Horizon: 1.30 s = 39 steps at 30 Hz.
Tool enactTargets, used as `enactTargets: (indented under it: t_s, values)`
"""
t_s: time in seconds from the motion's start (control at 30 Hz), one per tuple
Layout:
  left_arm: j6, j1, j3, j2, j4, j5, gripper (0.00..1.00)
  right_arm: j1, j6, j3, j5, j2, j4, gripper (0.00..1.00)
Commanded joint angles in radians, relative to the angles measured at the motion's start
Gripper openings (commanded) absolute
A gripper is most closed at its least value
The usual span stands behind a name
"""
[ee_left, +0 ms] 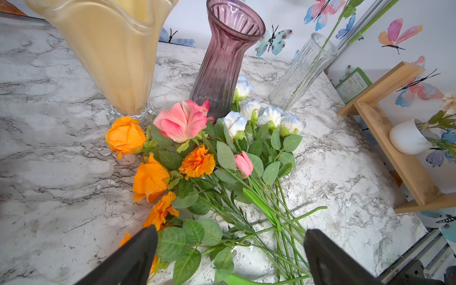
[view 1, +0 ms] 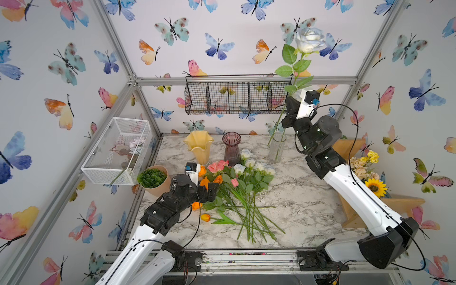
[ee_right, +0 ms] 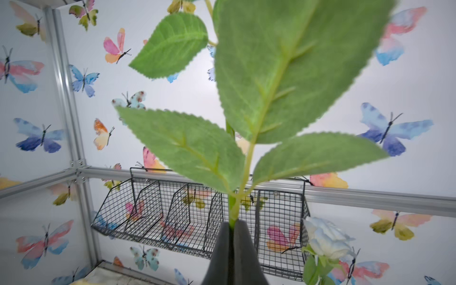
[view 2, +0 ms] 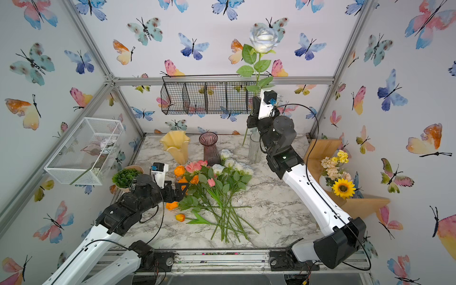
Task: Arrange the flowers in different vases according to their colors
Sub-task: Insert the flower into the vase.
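- The right claw [ee_right: 230,223] is pinched tight on the green stem of a white-blue rose [view 1: 309,39], just below a cluster of leaves. The bloom stands high above the arm, against the back wall.
- The stem's lower end hangs by the rim of the clear vase [view 1: 276,148] at the back right of the surface [view 1: 308,209]. Whether its tip is inside the glass cannot be told.
- A second white-blue bloom [ee_right: 325,239] shows just beside the right claw in the right wrist view, and a green stem shows through the clear vase in the left wrist view.
- The left claw [ee_left: 229,232] is spread wide and holds nothing, poised over leaves and stems at the left side of the pile of flowers [view 1: 237,187].
- The pile lies mid-surface with its blooms toward the vases: orange on the left, pink in the middle, white-blue on the right. The stems cross toward the front.
- An orange tulip [view 1: 205,217] lies at the pile's front left, apart from the other blooms.
- The yellow vase [view 1: 198,145] and the purple vase [view 1: 232,148] stand upright side by side behind the pile.
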Motion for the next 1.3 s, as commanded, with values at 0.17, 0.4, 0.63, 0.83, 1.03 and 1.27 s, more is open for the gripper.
enactTargets:
  t_s: [0.17,0.4,0.63,0.83,1.03,1.27]
  values:
    - [0.001,-0.004,-0.013,-0.042,-0.003,-0.016,0.99,-0.073,-0.011,0.05,0.061,0.081,0.125,0.02]
    - [0.001,-0.005,-0.012,-0.045,-0.003,-0.021,0.99,-0.097,-0.034,-0.029,0.082,0.11,0.203,0.02]
    - [0.001,0.013,-0.014,-0.045,0.0,-0.015,0.99,-0.126,-0.017,-0.119,0.096,0.136,0.305,0.02]
    - [0.002,0.033,-0.015,-0.048,0.002,-0.008,0.99,-0.128,-0.002,-0.182,0.105,0.173,0.359,0.02]
    - [0.004,0.038,-0.016,-0.042,0.004,0.0,0.99,-0.131,0.018,-0.225,0.116,0.211,0.377,0.02]
    - [0.007,0.055,-0.017,-0.04,0.008,0.014,0.99,-0.131,0.048,-0.195,0.112,0.27,0.249,0.15]
